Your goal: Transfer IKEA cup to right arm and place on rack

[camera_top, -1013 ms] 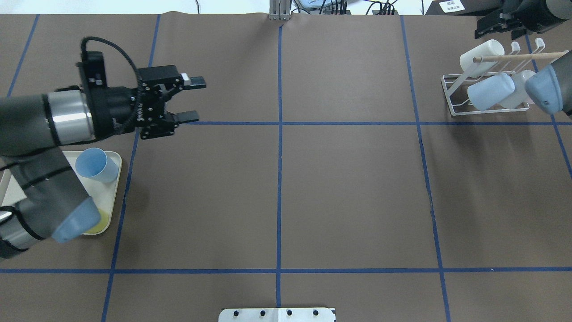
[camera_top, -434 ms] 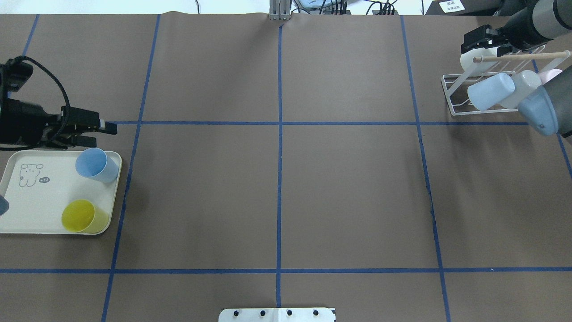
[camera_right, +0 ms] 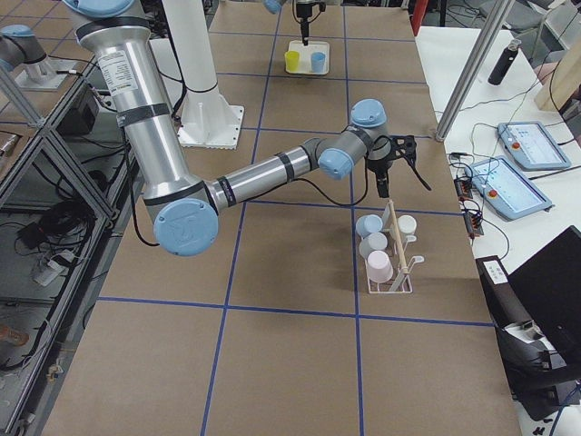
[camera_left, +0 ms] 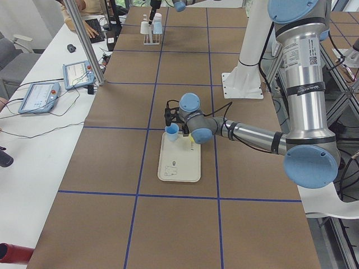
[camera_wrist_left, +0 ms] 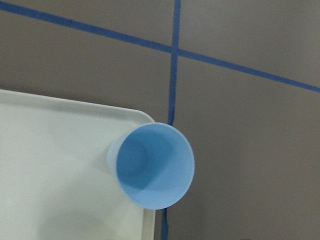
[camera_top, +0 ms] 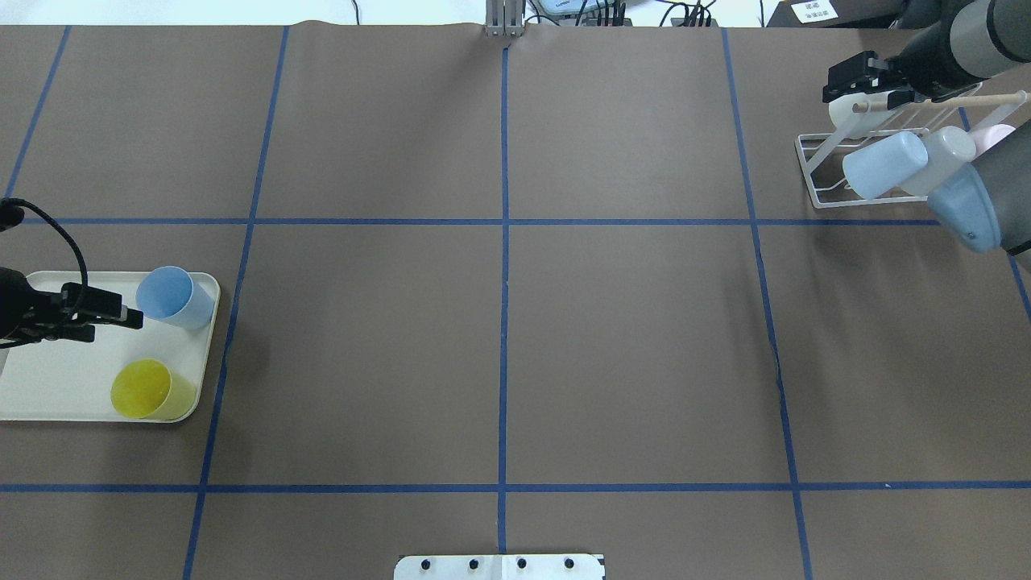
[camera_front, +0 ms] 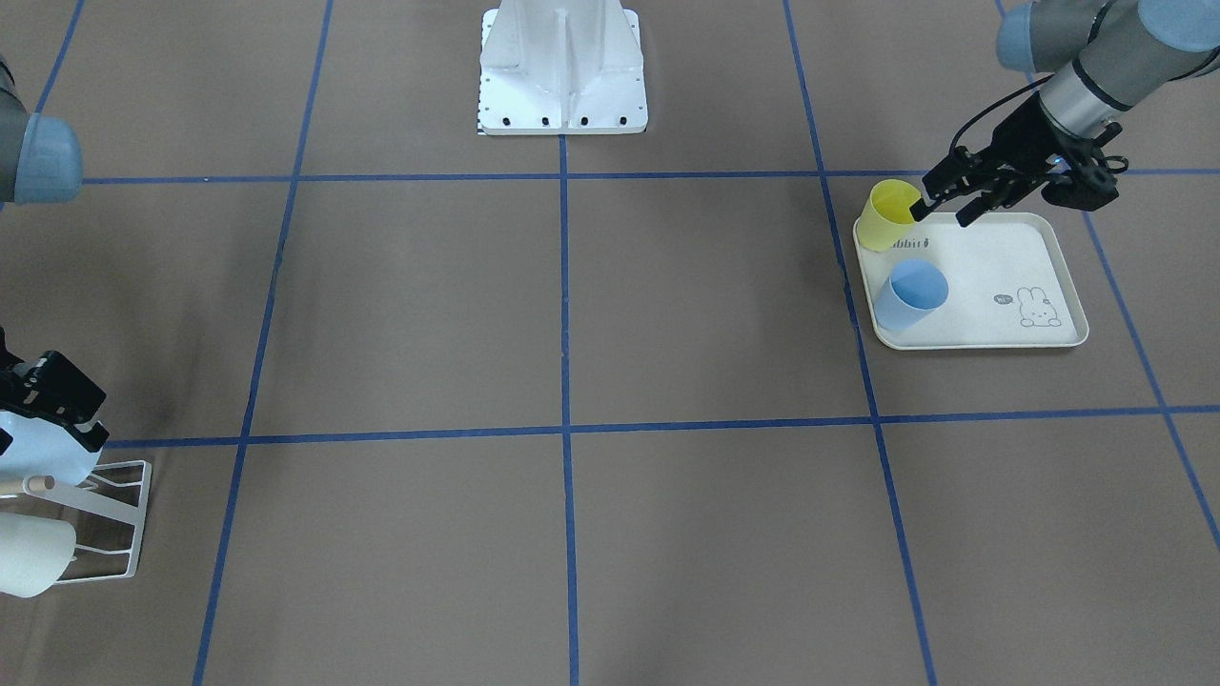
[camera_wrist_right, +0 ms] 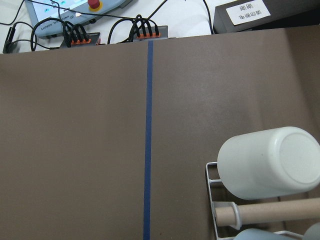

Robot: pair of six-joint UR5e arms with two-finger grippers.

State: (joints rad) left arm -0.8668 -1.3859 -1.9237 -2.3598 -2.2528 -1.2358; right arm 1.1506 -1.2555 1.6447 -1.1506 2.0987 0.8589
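Note:
Two cups stand upright on a cream tray [camera_top: 48,387] at the table's left: a light blue cup [camera_top: 173,296] and a yellow cup [camera_top: 149,391]. My left gripper [camera_top: 121,322] hovers over the tray between them, open and empty, close to the blue cup [camera_wrist_left: 152,165], which shows in the left wrist view. The white wire rack [camera_top: 813,161] with its wooden peg [camera_top: 942,102] stands at the far right and holds several cups. My right gripper [camera_top: 866,84] hangs open and empty over the rack's far end, above a white cup [camera_wrist_right: 270,162].
The tray [camera_front: 991,276] carries a rabbit print. The rack [camera_front: 114,519] sits near the right table edge. The robot's white base plate [camera_front: 562,67] is at the near middle. Blue tape lines cross the brown table cover.
My left arm swung back from the far left table area and came down over the tray beside the blue cup. My right gripper stayed nearly in place, over the rack's far end.

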